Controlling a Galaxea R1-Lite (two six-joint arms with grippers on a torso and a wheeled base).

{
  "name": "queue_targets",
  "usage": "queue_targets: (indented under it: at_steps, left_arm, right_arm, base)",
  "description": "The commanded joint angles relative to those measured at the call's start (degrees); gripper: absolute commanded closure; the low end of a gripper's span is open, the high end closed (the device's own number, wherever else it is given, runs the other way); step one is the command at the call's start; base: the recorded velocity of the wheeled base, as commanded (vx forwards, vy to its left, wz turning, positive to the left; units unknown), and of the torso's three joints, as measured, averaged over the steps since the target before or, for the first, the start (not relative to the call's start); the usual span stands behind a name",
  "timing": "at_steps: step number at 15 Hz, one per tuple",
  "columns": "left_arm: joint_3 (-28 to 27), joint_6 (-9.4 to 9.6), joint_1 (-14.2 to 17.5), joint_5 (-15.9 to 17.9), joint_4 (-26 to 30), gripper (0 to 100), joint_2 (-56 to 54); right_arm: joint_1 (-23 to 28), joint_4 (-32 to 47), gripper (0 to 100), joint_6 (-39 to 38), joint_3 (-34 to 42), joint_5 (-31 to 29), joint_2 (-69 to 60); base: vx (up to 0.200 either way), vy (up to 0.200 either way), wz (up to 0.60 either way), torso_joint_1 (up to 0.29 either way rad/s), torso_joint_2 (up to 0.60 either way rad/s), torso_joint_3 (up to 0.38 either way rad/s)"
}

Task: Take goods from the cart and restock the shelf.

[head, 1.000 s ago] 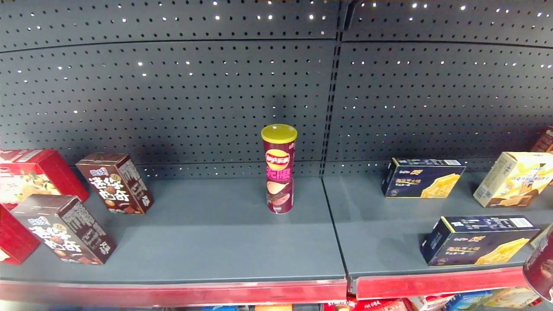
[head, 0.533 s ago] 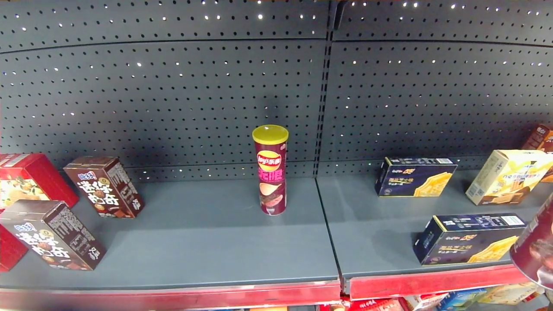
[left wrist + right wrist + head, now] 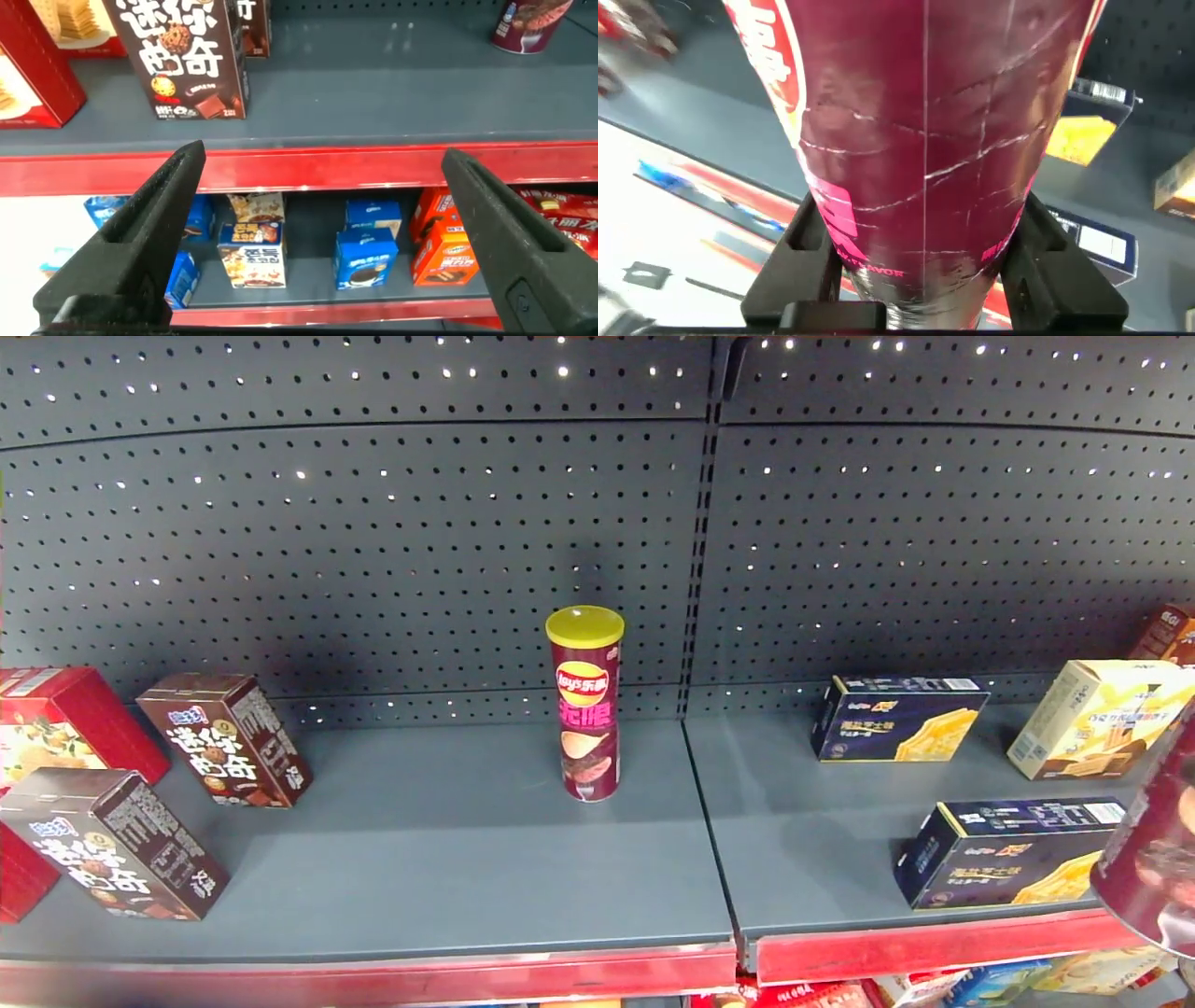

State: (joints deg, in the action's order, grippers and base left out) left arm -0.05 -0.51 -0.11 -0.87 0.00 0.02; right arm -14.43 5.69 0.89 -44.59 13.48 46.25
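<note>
1 maroon chip can [image 3: 924, 121] is being gripped between the jaws of the right gripper [image 3: 920, 250], off the right front edge of the shelf [image 3: 448, 868]. Jaws of the left gripper [image 3: 322, 159] are being held wide apart, facing the shelf front.

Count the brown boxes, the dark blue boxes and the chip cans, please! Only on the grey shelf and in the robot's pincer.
Chip cans: 2, the standing can on the shelf and the held can in the right pincer
Brown boxes: 2
Dark blue boxes: 2
Total: 6
</note>
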Motion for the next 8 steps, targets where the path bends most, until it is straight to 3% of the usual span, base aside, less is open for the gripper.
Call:
queue_targets:
  at_steps: [1, 4, 8]
  left_arm:
    - [-0.04, -0.02, 0.02, -0.01, 0.0, 0, 0.06]
    - [-0.04, -0.02, 0.02, -0.01, 0.0, 0, 0.06]
    - [-0.04, -0.02, 0.02, -0.01, 0.0, 0, 0.06]
  right_arm:
    - [-1.3, 8.63, 100, -1.59, -10.87, 0.4, -2.57]
    - [-3.85, 14.52, 100, -2.12, -16.4, 0.32, -3.36]
    - [-7.45, 13.03, 100, -4.58, -12.01, 1.81, -4.06]
  base:
    - [0.0, 0.0, 0.0, 0.0, 0.0, 0.0]
    - [0.0, 0.0, 0.0, 0.0, 0.0, 0.0]
    - [0.0, 0.0, 0.0, 0.0, 0.0, 0.0]
